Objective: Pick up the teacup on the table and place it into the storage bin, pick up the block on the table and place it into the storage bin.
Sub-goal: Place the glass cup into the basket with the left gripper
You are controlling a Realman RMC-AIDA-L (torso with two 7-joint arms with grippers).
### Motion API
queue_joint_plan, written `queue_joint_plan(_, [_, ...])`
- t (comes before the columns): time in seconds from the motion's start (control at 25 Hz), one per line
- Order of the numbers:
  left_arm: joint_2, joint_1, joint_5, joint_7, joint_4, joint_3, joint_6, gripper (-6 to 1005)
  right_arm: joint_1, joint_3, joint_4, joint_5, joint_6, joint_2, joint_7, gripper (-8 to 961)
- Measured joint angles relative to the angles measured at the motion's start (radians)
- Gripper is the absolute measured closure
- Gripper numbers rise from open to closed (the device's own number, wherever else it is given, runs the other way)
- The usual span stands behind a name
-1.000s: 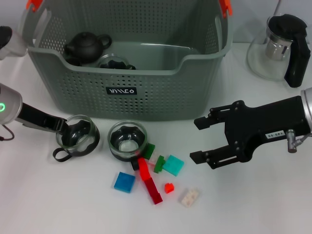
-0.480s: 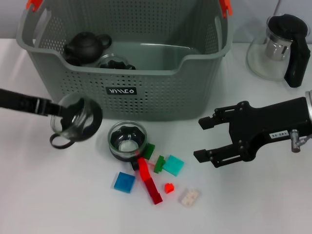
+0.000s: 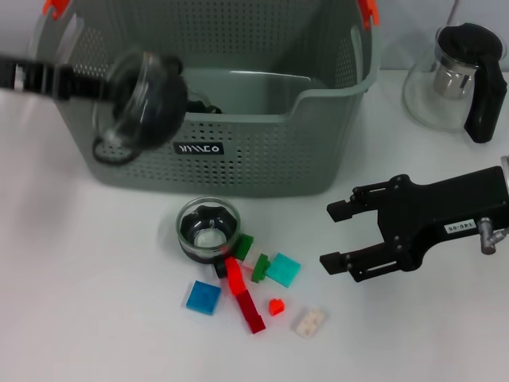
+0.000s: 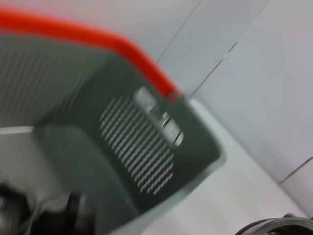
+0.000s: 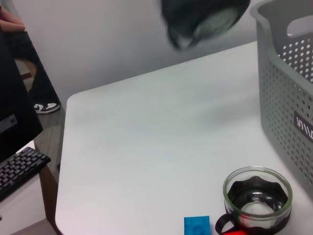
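Up goes the teacup (image 3: 141, 97), clenched in the left gripper (image 3: 99, 89), now level with the storage bin (image 3: 262, 151) rim, while the right gripper (image 3: 343, 236) waits released beside it.

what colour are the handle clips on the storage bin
Orange-red handle clips, clearest in the head view.

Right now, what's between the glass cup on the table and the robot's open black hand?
In the head view, small blocks lie between the teacup and the right gripper: a green block, a teal block.
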Motion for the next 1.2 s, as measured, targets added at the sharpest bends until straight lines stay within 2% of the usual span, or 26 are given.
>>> queue_joint_plan(0.12, [0.031, -0.058, -0.009, -0.019, -0.004, 0.000, -0.021, 952, 0.000, 0.010, 0.005, 0.000, -0.005, 0.000, 0.002, 129])
queue_joint_plan(0.24, [0.062, -0.118, 0.016, -0.028, -0.039, 0.010, -0.099, 952, 0.001, 0.020, 0.025, -0.003, -0.009, 0.001, 0.001, 130])
queue_joint_plan(0.44, [0.091, -0.200, 0.101, -0.032, -0.137, 0.062, -0.274, 953, 0.002, 0.035, 0.067, -0.005, -0.009, -0.003, -0.008, 131])
queue_joint_plan(0.48, [0.094, -0.226, 0.134, -0.039, -0.173, 0.110, -0.355, 953, 0.002, 0.039, 0.071, -0.005, -0.009, -0.004, -0.011, 131])
queue_joint_plan(0.52, [0.094, -0.226, 0.134, -0.039, -0.173, 0.110, -0.355, 953, 0.002, 0.043, 0.075, -0.005, -0.009, -0.004, -0.014, 131])
queue_joint_plan(0.72, [0.092, -0.284, 0.234, -0.069, -0.259, 0.246, -0.551, 952, 0.000, 0.052, 0.083, -0.005, -0.011, -0.004, -0.017, 130])
queue_joint_plan(0.96, [0.088, -0.329, 0.317, -0.084, -0.331, 0.296, -0.667, 951, 0.004, 0.049, 0.104, -0.007, -0.019, -0.007, -0.018, 130])
queue_joint_plan(1.2, [0.058, -0.347, 0.404, -0.124, -0.388, 0.394, -0.792, 953, 0.011, 0.047, 0.113, -0.007, -0.022, -0.012, -0.028, 130])
